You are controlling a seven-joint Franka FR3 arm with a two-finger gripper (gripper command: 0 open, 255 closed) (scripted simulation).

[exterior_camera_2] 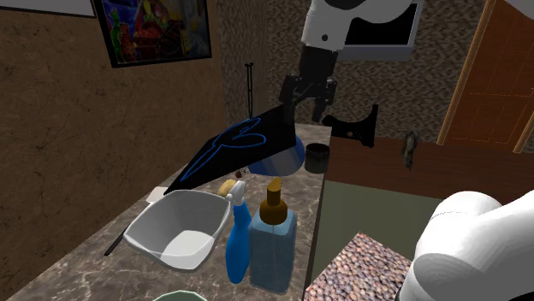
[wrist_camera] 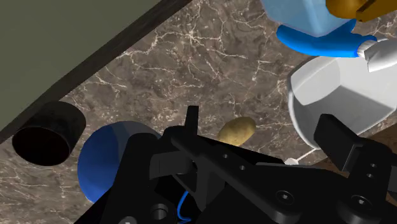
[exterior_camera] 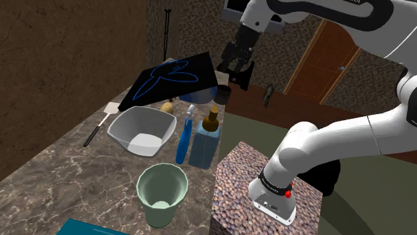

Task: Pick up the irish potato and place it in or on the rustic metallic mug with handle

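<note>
Hangs over the far end of the brown marbled counter [exterior_camera: 67,167] — all-black two-finger gripper [exterior_camera_2: 308,101], jaws spread wide, clasping nothing. Seen in the wrist view: small tan irish potato [wrist_camera: 236,130], flat on the counter beyond the fingers, untouched. In the shoulder view, at nine o'clock from the dark cylindrical mug [exterior_camera: 222,93], one o'clock from the white squarish bowl [exterior_camera: 142,130] — by the lower edge of a tilted black board [exterior_camera: 174,77].
</note>
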